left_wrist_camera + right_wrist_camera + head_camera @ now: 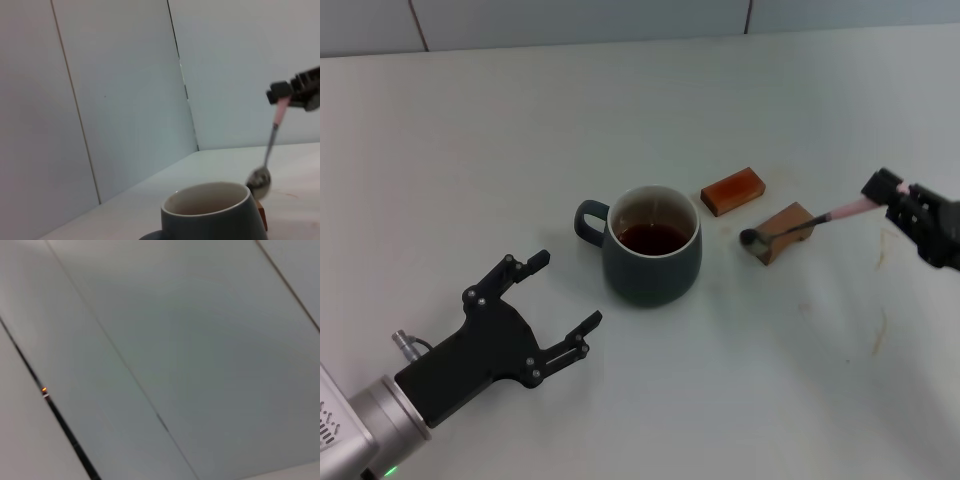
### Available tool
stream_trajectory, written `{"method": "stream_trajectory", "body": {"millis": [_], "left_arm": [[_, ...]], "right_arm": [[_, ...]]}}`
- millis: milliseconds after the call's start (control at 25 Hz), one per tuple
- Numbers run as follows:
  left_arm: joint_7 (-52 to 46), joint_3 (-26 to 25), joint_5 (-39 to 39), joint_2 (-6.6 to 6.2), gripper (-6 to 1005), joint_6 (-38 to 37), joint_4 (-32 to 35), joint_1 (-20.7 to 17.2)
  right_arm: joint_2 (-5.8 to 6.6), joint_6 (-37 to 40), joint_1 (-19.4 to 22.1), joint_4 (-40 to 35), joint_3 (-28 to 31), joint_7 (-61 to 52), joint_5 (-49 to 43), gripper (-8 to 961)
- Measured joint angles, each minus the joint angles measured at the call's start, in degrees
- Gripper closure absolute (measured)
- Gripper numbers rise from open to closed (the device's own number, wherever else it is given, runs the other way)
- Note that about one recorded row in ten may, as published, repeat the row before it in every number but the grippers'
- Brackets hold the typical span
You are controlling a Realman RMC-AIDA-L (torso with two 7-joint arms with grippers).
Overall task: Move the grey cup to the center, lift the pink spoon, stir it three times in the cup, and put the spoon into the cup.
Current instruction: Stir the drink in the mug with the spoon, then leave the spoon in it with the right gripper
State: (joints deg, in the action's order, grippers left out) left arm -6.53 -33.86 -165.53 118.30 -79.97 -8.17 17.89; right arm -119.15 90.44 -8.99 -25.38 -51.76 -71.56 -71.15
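I see the grey cup [653, 246] mid-bench, handle left. Right of it the pink spoon [805, 223] hangs raised, bowl over a wooden block [786, 231], handle pinched in the right gripper [890, 192] fingers. Left gripper [560, 298] near-left of the cup, fingers spread, empty.

The grey cup [652, 262] looks like glazed ceramic, smooth with a soft sheen, paler inside. The pink spoon [798, 224] has a shiny metal bowl and neck and a matt pink handle, probably plastic. Two wooden blocks [732, 190], one reddish and glossier. The left gripper [563, 297] is matt black plastic or metal. The table [470, 150] is smooth, matt white.
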Motion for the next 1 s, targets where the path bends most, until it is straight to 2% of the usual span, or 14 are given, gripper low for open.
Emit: {"method": "stream_trajectory", "body": {"millis": [160, 640, 1000], "left_arm": [[0.0, -0.1, 0.0, 0.00, 145, -0.1, 0.0, -0.2], [1.4, -0.3, 0.0, 0.08, 145, -0.1, -0.5, -1.0], [1.4, -0.6, 0.0, 0.12, 144, 0.0, -0.6, -0.8]], "right_arm": [[-0.13, -0.5, 0.3, -9.2, -0.1, -6.3, -3.2, 827], [-0.21, 0.1, 0.3, -11.6, -0.5, -9.2, -3.5, 828], [-0.47, 1.0, 1.3, -22.8, -0.6, -16.6, -4.3, 827]]}}
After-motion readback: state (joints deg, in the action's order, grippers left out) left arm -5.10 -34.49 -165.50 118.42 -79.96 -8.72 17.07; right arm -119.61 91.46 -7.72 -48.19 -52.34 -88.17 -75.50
